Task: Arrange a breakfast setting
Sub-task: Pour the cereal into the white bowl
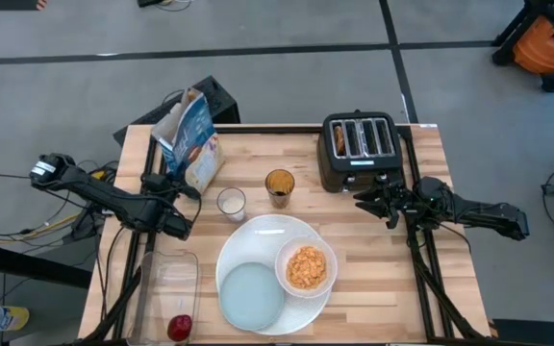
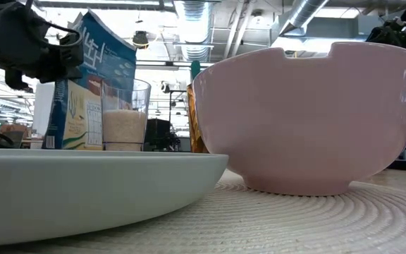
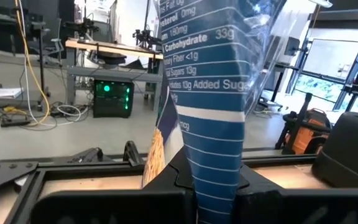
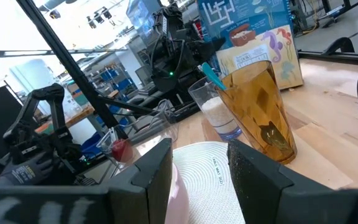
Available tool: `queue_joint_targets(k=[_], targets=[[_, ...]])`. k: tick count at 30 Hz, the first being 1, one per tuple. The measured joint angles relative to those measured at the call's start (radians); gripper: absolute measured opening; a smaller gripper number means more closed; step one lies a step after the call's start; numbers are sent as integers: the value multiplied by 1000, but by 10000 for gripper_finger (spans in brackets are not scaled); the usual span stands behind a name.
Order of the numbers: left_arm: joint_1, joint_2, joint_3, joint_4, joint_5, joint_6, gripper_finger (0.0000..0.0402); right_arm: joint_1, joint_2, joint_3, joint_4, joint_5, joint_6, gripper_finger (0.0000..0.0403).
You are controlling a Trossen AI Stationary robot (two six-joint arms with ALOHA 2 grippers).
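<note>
The blue cereal box [image 1: 188, 144] stands at the far left of the table, its top open, with my left gripper [image 1: 173, 185] shut on it. A large white plate [image 1: 275, 231] near the front carries a small pale-blue plate [image 1: 252, 296] and a pink bowl [image 1: 306, 252] of orange flakes [image 1: 306, 267]. A browned bagel [image 1: 339, 140] sits in a slot of the black toaster [image 1: 359, 149]. A red apple [image 1: 179, 328] lies in the clear tub [image 1: 166, 279]. A blue handle [image 4: 211, 78] sticks out of the amber glass [image 1: 231, 203]. My right gripper [image 1: 364, 200] hangs open beside the toaster. My left gripper [image 3: 215, 186] pinches the cereal box's narrow printed side panel [image 3: 213, 155] between its two fingers [image 3: 173, 180]; the panel narrows in toward them. The fingers come level from the table's near-left side. The box stands about upright, its bottom edge [image 4: 291, 81] at the tabletop.
An amber glass [image 1: 279, 185] stands between the milk glass and the toaster. Bare wood lies right of the plate [image 1: 392, 279] and between the box and the toaster [image 1: 267, 144].
</note>
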Motion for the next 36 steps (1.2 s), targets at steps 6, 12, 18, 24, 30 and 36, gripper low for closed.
queue_joint_targets(k=[6, 12, 18, 24, 30, 36], targets=[[0, 0, 0, 0, 17, -7, 68, 0, 0, 0, 0, 0, 0, 178], [0, 0, 0, -3, 18, 12, 180, 0, 0, 0, 0, 0, 0, 178], [-1, 0, 26, -7, 53, 64, 266, 0, 0, 0, 0, 0, 0, 178], [-4, -19, 84, -79, 142, 124, 291, 0, 0, 0, 0, 0, 0, 178], [-51, -92, 129, -186, 214, 125, 293, 0, 0, 0, 0, 0, 0, 178], [-107, -180, 150, -191, 305, 199, 293, 0, 0, 0, 0, 0, 0, 178]])
